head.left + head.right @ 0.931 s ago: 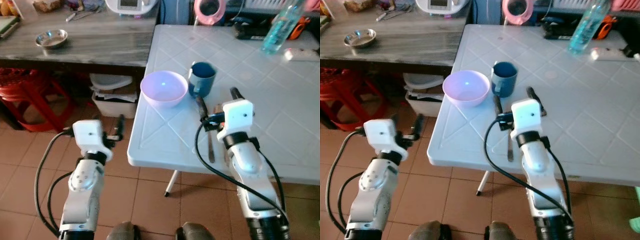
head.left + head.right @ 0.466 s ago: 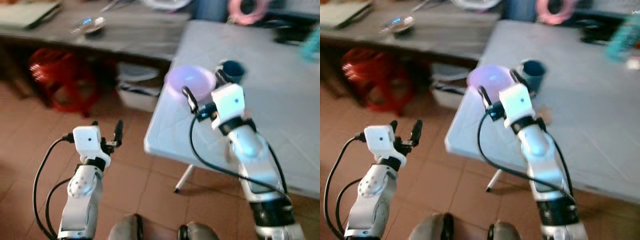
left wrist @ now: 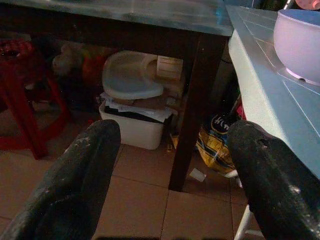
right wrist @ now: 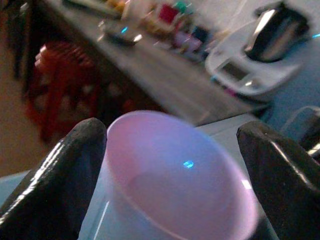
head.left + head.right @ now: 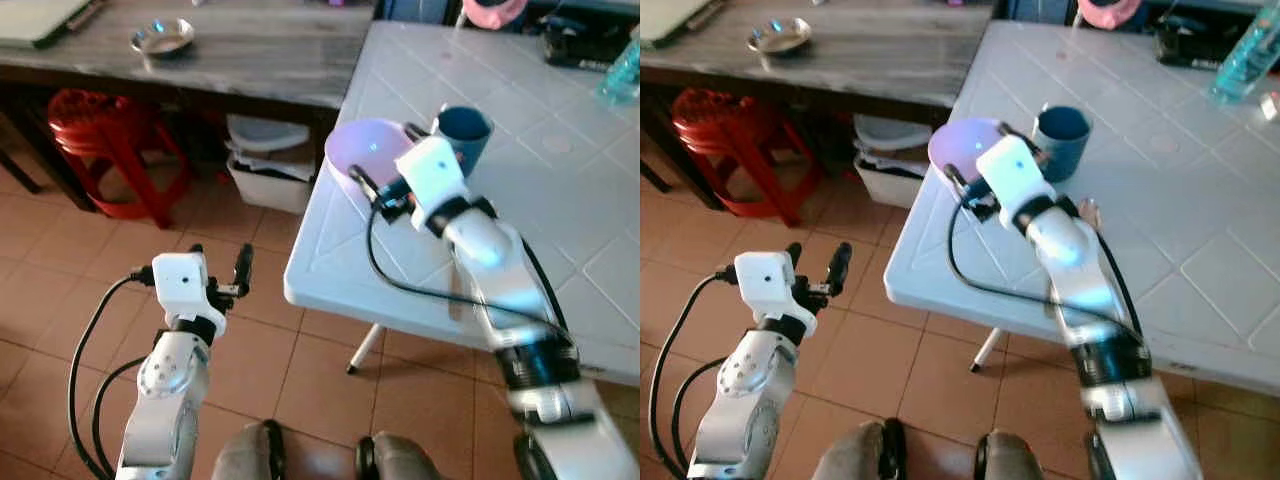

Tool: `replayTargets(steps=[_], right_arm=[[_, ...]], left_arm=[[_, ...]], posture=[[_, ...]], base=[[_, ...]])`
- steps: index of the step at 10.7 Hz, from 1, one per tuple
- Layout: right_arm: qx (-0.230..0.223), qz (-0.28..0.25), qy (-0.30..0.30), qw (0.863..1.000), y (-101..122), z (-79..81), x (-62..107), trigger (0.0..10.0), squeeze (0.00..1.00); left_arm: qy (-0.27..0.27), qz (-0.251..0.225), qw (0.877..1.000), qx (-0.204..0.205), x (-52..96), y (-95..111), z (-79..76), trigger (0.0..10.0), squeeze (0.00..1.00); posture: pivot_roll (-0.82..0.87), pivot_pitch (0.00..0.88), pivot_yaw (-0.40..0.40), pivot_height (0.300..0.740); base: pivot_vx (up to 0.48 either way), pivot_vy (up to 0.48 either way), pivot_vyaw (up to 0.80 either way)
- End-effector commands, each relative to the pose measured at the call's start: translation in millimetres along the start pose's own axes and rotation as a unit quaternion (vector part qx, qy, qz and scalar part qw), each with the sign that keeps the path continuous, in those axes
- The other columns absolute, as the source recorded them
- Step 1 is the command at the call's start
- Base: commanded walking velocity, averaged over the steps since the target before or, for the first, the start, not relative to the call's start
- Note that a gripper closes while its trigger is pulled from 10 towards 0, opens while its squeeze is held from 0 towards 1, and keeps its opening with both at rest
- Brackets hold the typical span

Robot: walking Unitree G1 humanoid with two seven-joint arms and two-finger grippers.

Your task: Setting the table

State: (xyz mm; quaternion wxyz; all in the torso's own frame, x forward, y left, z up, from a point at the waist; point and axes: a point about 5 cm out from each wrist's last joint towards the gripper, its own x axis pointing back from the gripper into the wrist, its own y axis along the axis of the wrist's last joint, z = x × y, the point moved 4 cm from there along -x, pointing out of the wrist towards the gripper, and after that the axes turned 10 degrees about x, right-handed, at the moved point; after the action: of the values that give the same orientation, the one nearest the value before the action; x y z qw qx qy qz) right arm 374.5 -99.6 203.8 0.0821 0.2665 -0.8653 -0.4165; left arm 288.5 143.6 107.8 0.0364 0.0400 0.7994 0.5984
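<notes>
White table point(image 5: 560, 190): taken as the landmark; its near left corner is seen projecting over the tiled floor point(image 5: 60, 260).
Pink bowl point(image 5: 368, 152): set upright on the white table, close to its left edge and near that corner.
Blue cup point(image 5: 462, 134): stood on the white table just beside the pink bowl, on the side farther from the table's left edge.
Right gripper point(image 5: 382, 160): held over the white table at the pink bowl, fingers spread wide; in the right wrist view one black finger point(image 4: 55, 175) is seen on each side of the bowl point(image 4: 175, 180), and contact with the rim cannot be judged.
Left gripper point(image 5: 222, 265): held at about table-top height over the floor, off the white table's left edge, fingers parted with nothing between them; through the left wrist view the table edge and the bowl point(image 3: 299, 42) are seen ahead.
Cutlery point(image 5: 455, 290): a thin utensil lying on the white table, largely hidden behind the right arm; its kind cannot be told.
Wooden table point(image 5: 230, 45): placed against the white table's left side, bearing a small metal bowl point(image 5: 162, 38).
Red stool point(image 5: 100, 140): stood under the wooden table, well apart from the white table.
White bin point(image 5: 268, 170): lodged on the floor under the wooden table, near the white table's corner.
Water bottle point(image 5: 1242, 55): stood at the far right of the white table.
</notes>
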Motion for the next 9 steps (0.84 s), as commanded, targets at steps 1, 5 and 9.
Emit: replayTargets(steps=[1, 5, 9], right_arm=[[-0.001, -0.002, 0.03, 1.0, 2.5, 7.9, -5.4, 10.0, 0.0], [0.042, 0.038, 0.093, 0.994, -10.5, 22.0, -20.9, 10.0, 0.0], [0.114, 0.072, 0.107, 0.985, -25.6, 14.1, -24.8, 0.0, 0.0]], left_arm=[[0.003, 0.003, 1.0, -0.004, 3.0, 0.7, 1.5, 10.0, 0.0], [0.008, 0.009, 1.0, -0.003, 4.6, 0.0, 2.1, 10.0, 0.0], [0.004, 0.024, 1.0, 0.001, 6.5, -3.2, 3.9, 10.0, 0.0]], posture=[[-0.06, 0.213, 0.032, 0.74], [-0.05, 0.224, 0.019, 0.74], [-0.04, 0.235, 0.012, 0.74]], base=[[0.0, 0.0, 0.0], [0.0, 0.0, 0.0], [0.0, 0.0, 0.0]])
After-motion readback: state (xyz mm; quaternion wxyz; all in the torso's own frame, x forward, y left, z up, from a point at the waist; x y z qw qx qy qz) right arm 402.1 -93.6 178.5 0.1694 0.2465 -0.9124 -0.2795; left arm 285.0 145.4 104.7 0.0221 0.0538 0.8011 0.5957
